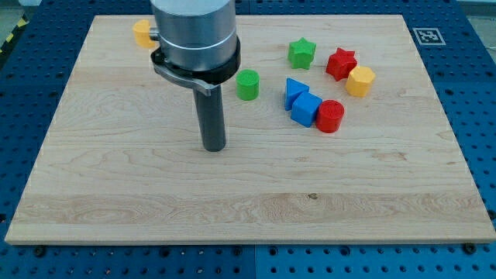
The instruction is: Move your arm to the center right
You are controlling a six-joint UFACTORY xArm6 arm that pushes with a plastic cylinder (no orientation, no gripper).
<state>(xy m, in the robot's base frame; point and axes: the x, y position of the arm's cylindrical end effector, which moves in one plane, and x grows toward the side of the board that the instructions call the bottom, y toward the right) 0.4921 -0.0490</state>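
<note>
Lighting is bright, even and diffuse, apparently from overhead. Shadows are short and soft beneath the blocks and the rod (pixel 214 116). The wooden board (pixel 116 194) shows no glare. Focus is sharp throughout; edges appear straight.

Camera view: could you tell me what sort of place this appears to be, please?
Probably a robotics lab bench: a wooden board rests on a blue perforated table, a printed marker tag sits at its corner, and my tip stands left of small blocks such as the green cylinder.

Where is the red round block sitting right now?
The red cylinder sits right of the board's centre in the camera view, touching the blue cube on its left, below the yellow block. My tip is far to its left.
</note>
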